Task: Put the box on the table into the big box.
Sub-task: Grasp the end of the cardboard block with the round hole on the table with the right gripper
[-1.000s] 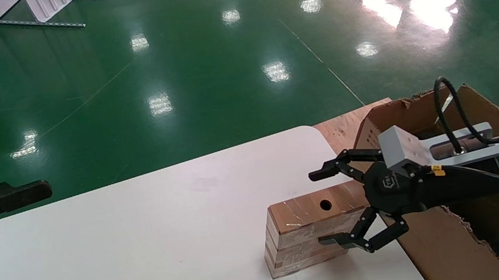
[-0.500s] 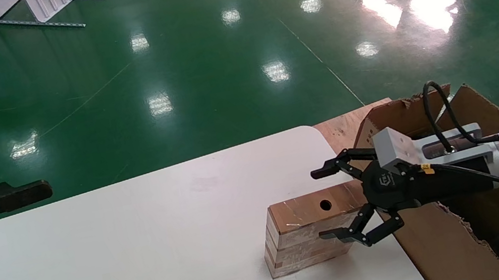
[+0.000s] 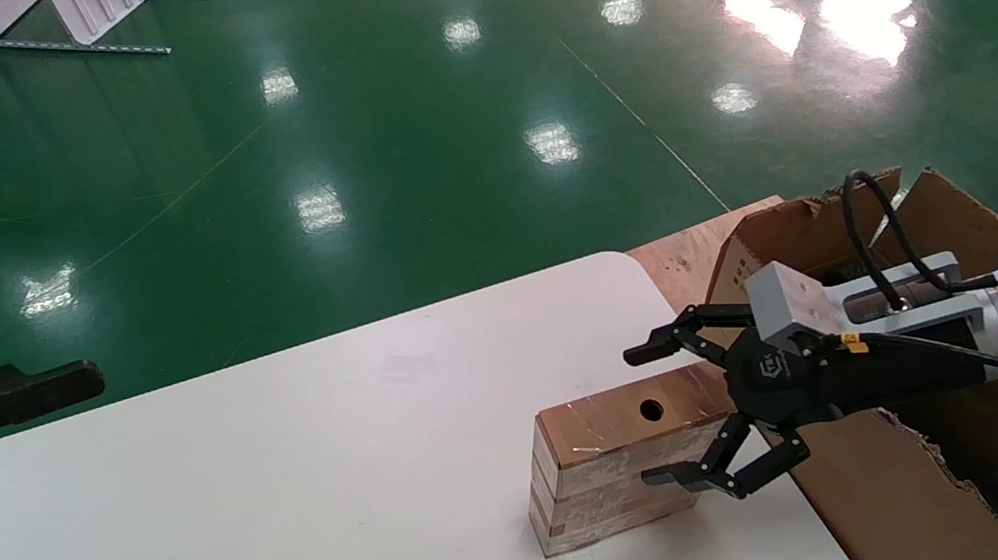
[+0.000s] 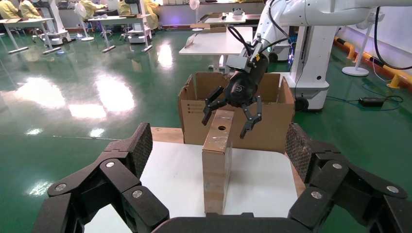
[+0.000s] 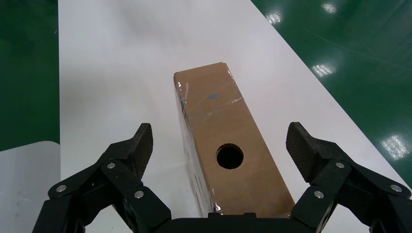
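The right gripper (image 3: 673,413), lower right of the head view, spreads wide around the box's (image 3: 605,460) right end, gripping nothing. The box rests on the table (image 3: 289,477) beside the big box (image 3: 897,477). The left gripper (image 3: 31,510) gapes empty at lower left.

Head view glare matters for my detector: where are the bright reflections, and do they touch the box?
Head view: strong glare patches on the green floor, none on the box. Right wrist view: only faint sheen on the box's tape, floor highlights aside.
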`<state>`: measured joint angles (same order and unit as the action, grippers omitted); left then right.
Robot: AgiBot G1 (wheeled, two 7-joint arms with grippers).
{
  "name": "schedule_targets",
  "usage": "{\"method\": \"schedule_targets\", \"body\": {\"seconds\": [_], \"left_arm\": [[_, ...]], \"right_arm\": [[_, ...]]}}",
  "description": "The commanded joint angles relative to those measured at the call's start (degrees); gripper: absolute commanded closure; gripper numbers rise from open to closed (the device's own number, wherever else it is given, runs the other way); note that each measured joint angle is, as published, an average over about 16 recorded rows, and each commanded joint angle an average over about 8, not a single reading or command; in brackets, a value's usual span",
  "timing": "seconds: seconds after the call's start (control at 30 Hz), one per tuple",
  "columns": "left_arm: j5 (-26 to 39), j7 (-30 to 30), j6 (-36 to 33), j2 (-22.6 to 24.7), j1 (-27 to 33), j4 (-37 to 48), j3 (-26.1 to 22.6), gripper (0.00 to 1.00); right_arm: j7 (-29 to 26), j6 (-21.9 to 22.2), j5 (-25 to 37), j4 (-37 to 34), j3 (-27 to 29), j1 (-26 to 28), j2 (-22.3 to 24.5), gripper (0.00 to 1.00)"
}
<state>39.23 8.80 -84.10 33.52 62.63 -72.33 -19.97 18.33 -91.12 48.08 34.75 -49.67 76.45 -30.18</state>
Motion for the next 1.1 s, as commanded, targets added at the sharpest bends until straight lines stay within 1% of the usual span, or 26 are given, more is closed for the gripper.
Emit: {"method": "schedule_targets", "body": {"seconds": [0.03, 0.27, 0.73, 1.1], "left_arm": [[0.00, 0.00, 0.00, 0.00, 0.00, 0.00, 0.00, 0.00], [0.00, 0.00, 0.00, 0.00, 0.00, 0.00, -0.01, 0.00], [-0.01, -0.01, 0.01, -0.01, 0.00, 0.00, -0.02, 0.00], [-0.02, -0.01, 0.01, -0.01, 0.01, 0.00, -0.02, 0.00]], "right_arm": [[0.14, 0.00, -0.60, -0.26, -0.81, 0.26, 0.04, 0.00], [1.25, 0.10, -2.39, -1.23, -3.38, 0.57, -0.14, 0.00], [3.99, 0.21, -3.50, -5.15, -7.64, 2.47, -1.74, 0.00], [4.92, 0.14, -5.15, -5.88, -10.58, 3.86, -1.60, 0.00]]}}
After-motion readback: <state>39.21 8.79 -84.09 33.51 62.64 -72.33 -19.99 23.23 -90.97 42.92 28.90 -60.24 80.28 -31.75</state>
